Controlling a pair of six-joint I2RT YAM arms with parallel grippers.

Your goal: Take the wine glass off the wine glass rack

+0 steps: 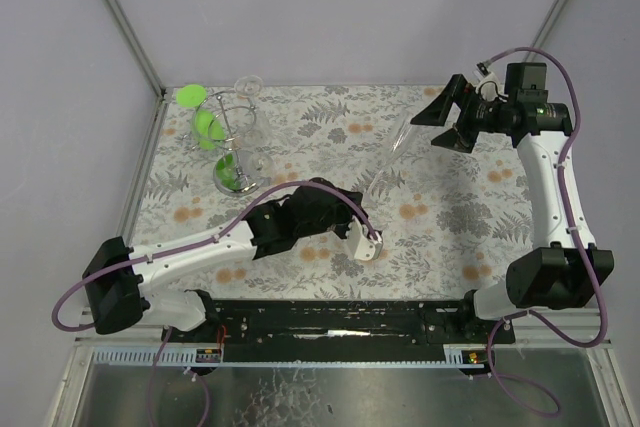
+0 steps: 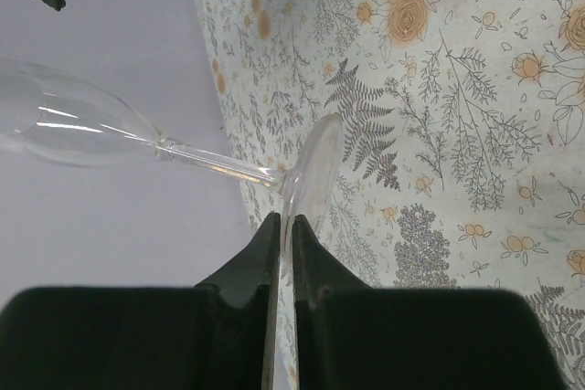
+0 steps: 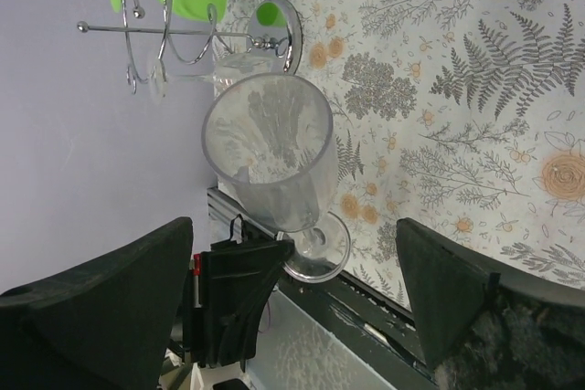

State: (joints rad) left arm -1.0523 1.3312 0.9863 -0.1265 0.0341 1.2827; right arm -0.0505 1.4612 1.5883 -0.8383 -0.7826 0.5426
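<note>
Clear wine glass (image 3: 270, 148) is off the wine glass rack (image 1: 228, 127) at ten o'clock, foot pinched in left fingers (image 2: 256, 267), right fingers (image 3: 448, 289) spread; probably only a handover left

The foot of the wine glass (image 3: 270, 152) sits between the jaws of your left pincer (image 1: 372, 239); its bowl reaches away over the worktop (image 1: 480, 217), mouth just ahead of your right pincer (image 1: 445, 119). The wine glass rack (image 1: 228, 132) stands on the worktop, well left of both pincers.
</note>
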